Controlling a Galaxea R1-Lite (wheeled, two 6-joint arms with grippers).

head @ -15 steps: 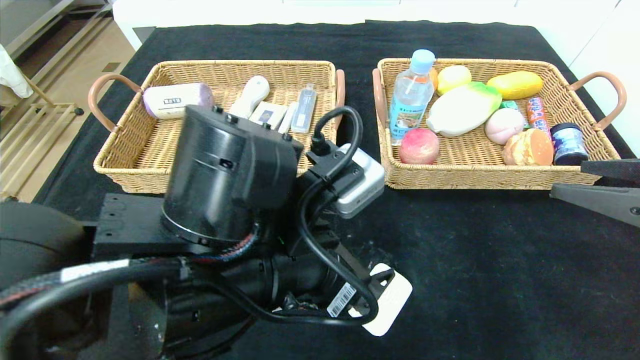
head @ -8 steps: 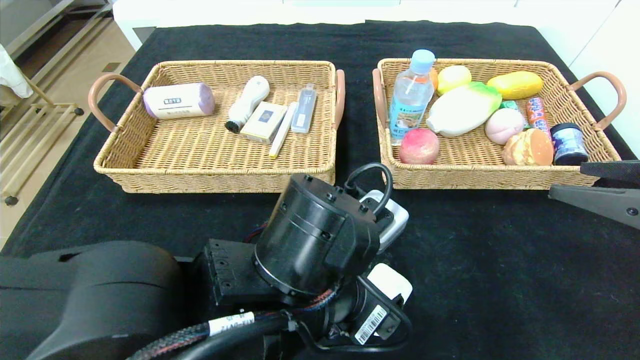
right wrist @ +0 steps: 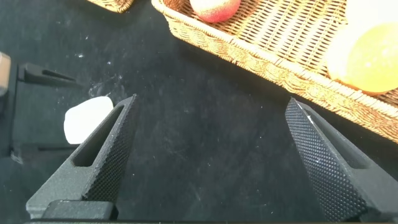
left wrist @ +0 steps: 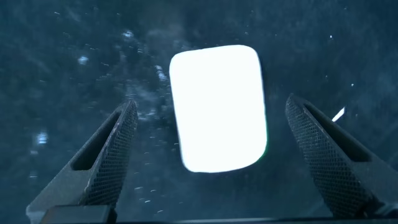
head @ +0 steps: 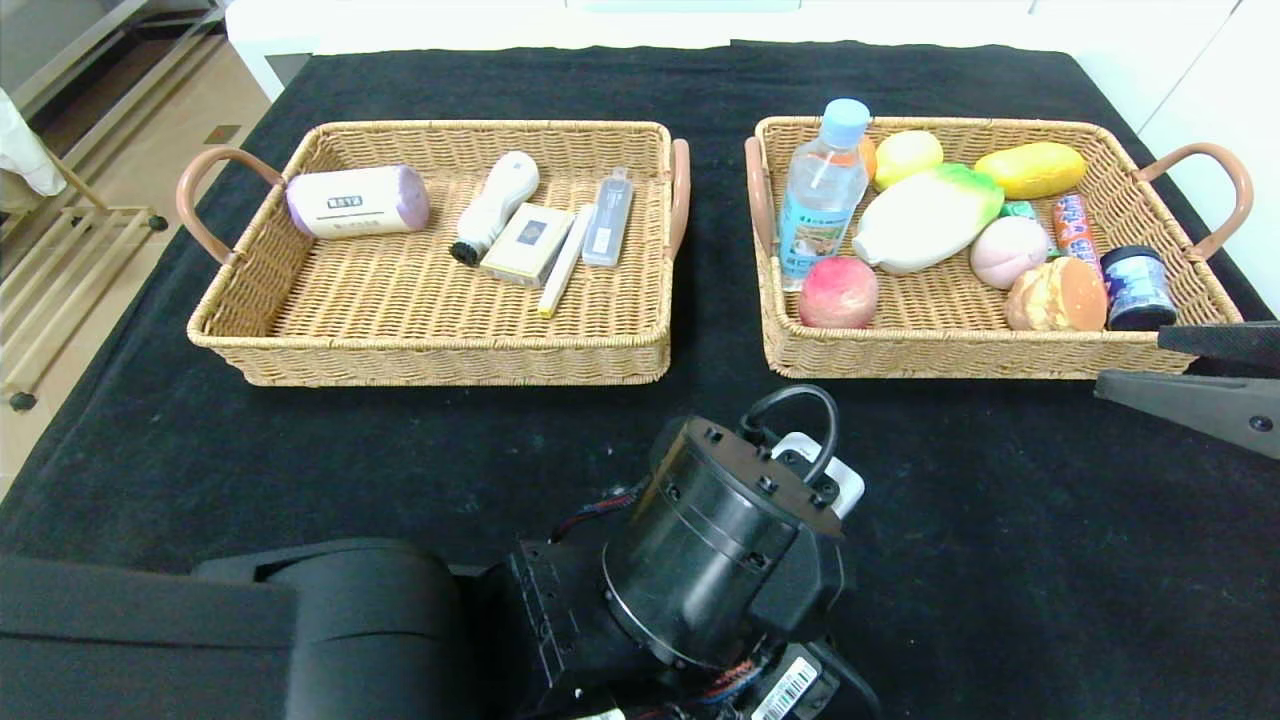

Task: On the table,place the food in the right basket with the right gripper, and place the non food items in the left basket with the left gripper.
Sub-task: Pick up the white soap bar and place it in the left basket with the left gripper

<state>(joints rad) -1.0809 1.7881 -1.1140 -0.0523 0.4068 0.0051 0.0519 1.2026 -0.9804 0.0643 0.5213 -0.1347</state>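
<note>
The white rounded rectangular pad (left wrist: pixel 218 107) lies flat on the black-clothed table (head: pixel 1000 560), in front of the two tan woven baskets and apart from both; it is the only task item seen outside them. The left gripper (left wrist: pixel 211 158) hangs straight above it, its two tapered black fingers (left wrist: pixel 109 158) standing wide apart with the pad between them and touching neither; the pad's long axis runs along the fingers rather than across the gap, so a closing stroke would likely meet its shorter width (a judgement from the left wrist view alone). In the head view the left arm hides most of the pad. The right gripper (right wrist: pixel 211 158), fingers likewise spread and empty, is parked by the near corner of the right basket (head: pixel 900 360), farther from the pad; the left basket (head: pixel 430 360) is the pad's destination.
</note>
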